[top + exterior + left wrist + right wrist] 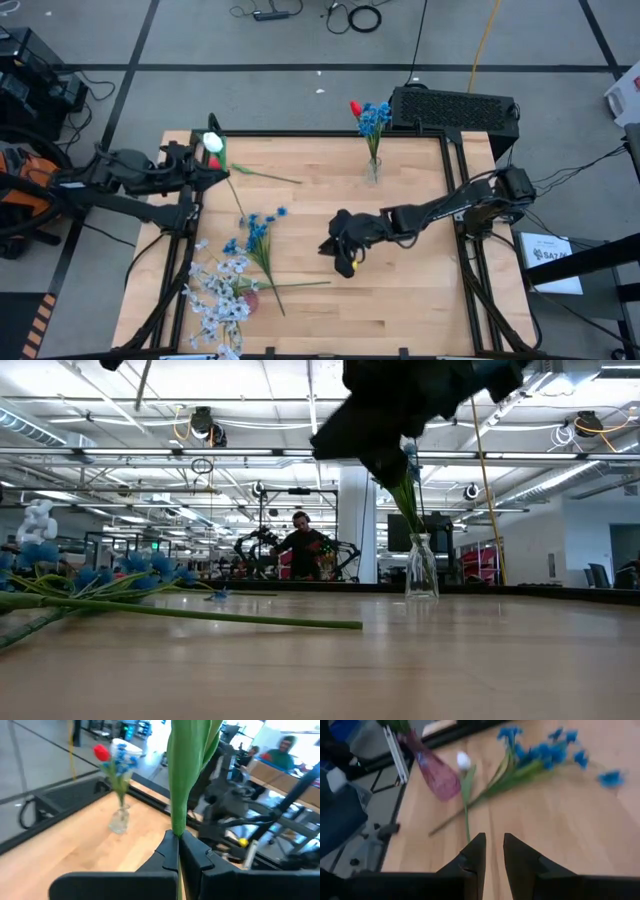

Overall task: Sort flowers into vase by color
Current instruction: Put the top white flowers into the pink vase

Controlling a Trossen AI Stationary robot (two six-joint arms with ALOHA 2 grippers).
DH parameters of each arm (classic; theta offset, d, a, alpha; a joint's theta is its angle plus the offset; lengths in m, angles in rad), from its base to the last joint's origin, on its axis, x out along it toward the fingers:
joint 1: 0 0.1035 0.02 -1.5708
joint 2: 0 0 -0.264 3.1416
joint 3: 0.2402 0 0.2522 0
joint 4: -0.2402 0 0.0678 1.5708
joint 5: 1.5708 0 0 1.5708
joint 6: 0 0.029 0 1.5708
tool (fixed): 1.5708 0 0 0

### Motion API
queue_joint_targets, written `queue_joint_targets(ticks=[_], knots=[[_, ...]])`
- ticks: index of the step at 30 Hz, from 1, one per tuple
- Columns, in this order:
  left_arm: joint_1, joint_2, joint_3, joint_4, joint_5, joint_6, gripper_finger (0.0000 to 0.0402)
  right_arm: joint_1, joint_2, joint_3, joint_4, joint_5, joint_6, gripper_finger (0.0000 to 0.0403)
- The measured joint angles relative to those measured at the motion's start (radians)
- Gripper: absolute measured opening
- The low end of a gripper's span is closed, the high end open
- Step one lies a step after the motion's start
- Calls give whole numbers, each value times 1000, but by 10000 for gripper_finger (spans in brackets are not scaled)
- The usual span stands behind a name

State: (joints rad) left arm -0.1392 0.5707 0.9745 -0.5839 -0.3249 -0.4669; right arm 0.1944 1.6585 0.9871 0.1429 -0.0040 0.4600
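The left gripper (214,170) was pressed together on a green stem (176,795), the broad leaf rising straight up out of its fingertips in the left wrist view. From above it sat at the table's (420,290) left edge, toward the far corner, with a white bud (212,143) showing just beside it. That bud topped the pinched stem. Beyond this gripper, at the far edge of the table, stood a clear vase (374,170), upright, with blue flowers (376,117) and a red bud (354,106) in it. The right gripper (343,258) hung over the middle of the table, raised off the wood. Its fingers (476,852) were parted by only a narrow gap, with nothing between them. Ahead of them on the boards lay a loose flower with a small white bud (463,760), the end of its stem near the fingertips but not touching them. Next to it lay a spray of blue flowers (258,228), flat on the table and fanned toward the far side. A pink vase (440,780) stood near the white bud. In the high view it was half hidden by a heap of pale white-lavender flowers (220,295) at the near left corner. In the room beyond the table a person (303,545) was visible at a distance.
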Motion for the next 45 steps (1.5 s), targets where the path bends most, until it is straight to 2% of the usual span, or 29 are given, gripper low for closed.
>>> queue_joint_targets(ticks=[5,13,17,25,28,34,45], knots=[[-83,41,4,168,6,32,1,12,0,-48,3,1,67,59],[-198,68,62,170,-17,73,1,31,0,-54,11,1,84,59],[-237,57,96,102,4,81,1,44,0,-54,11,3,105,59],[-249,-13,204,-143,19,81,1,58,0,-54,10,11,179,59],[-249,-48,206,-189,78,86,1,58,0,-54,11,81,247,59],[-249,-129,143,-224,197,102,1,58,0,-54,12,199,403,59],[-249,-312,-81,-65,357,115,1,100,0,-53,46,393,600,59]])
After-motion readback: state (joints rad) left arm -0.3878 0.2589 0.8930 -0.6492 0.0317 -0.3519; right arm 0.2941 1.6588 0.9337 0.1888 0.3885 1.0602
